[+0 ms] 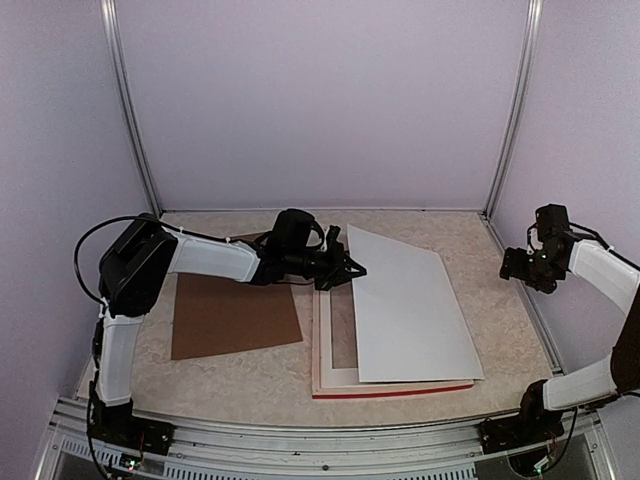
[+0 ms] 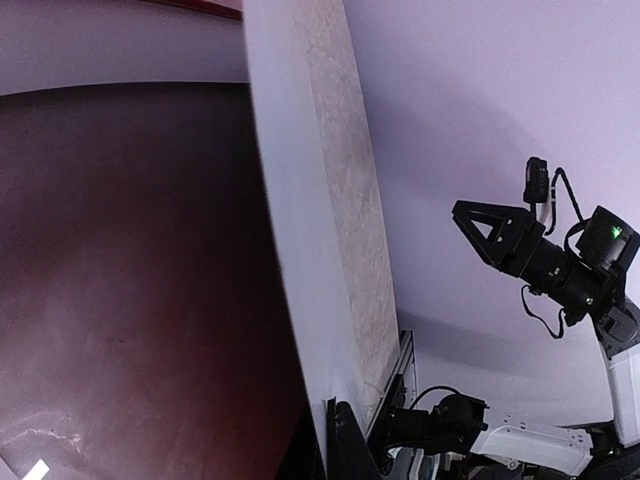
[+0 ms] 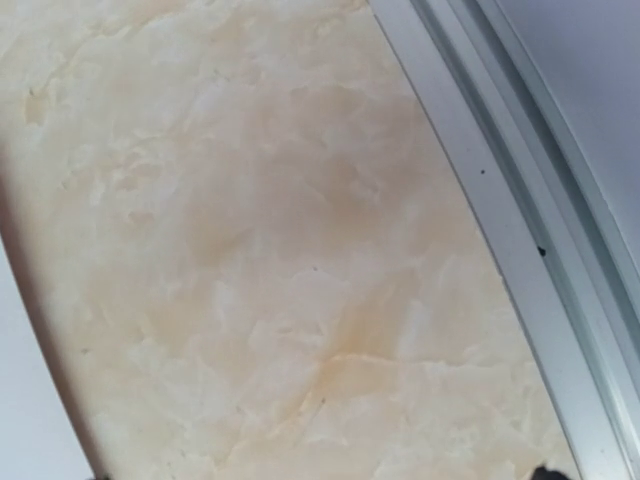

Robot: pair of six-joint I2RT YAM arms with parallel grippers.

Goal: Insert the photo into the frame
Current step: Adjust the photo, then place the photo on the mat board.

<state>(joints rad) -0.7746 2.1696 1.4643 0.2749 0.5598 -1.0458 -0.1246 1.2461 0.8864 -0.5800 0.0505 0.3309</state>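
While the left tool [image 1: 348, 268] pinches the photo [image 1: 410, 300] shut by its left edge, the print lies white back up, slanted across the frame [image 1: 390, 390] on the desk [image 1: 250, 385], apparently ready for lowering into the opening; the right tool [image 1: 512, 268] hovers wide open, well apart.

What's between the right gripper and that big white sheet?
Nothing, just bare marbled table; the top view shows it between the right gripper and the white sheet.
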